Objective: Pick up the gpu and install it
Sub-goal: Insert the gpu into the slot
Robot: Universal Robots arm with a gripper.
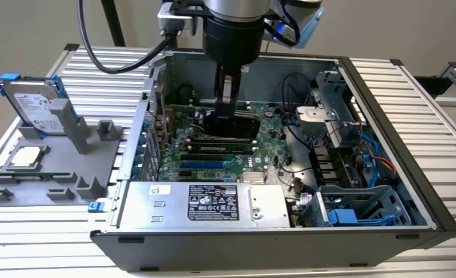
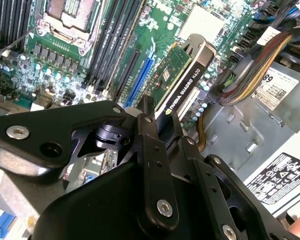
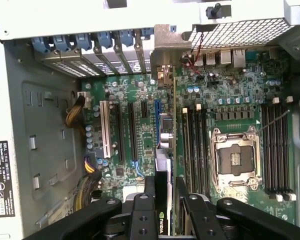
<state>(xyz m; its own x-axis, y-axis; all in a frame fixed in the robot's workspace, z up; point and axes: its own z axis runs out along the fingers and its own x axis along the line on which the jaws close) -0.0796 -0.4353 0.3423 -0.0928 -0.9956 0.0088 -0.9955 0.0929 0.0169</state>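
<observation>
The gripper (image 1: 226,119) is down inside the open computer case (image 1: 382,87), its fingers clamped narrowly on the top edge of the gpu (image 1: 230,128), which it holds edge-down over the motherboard (image 1: 271,147). In the second wrist view the gpu (image 2: 182,80) extends away from the gripper (image 2: 157,130), black cooler face outward, green board behind it, its lower edge still well above the expansion slots (image 2: 140,75). In the first wrist view the card (image 3: 166,145) runs in line with the blue slot (image 3: 157,107), and its silver end bracket (image 3: 162,55) stands at the rear slot openings of the case. The card's contact edge is not yet in the slot. Assessment: pickup is complete and the card has been carried into the case and aligned with a slot; seating has not begun, and release is not yet done, since the fingers are closed on the card. Outside the case, at the exterior view's left, a hard drive (image 1: 35,104) stands upright in the grey parts holder (image 1: 50,179), apart from the work. The power supply (image 1: 212,202) lies along the near side of the case.
</observation>
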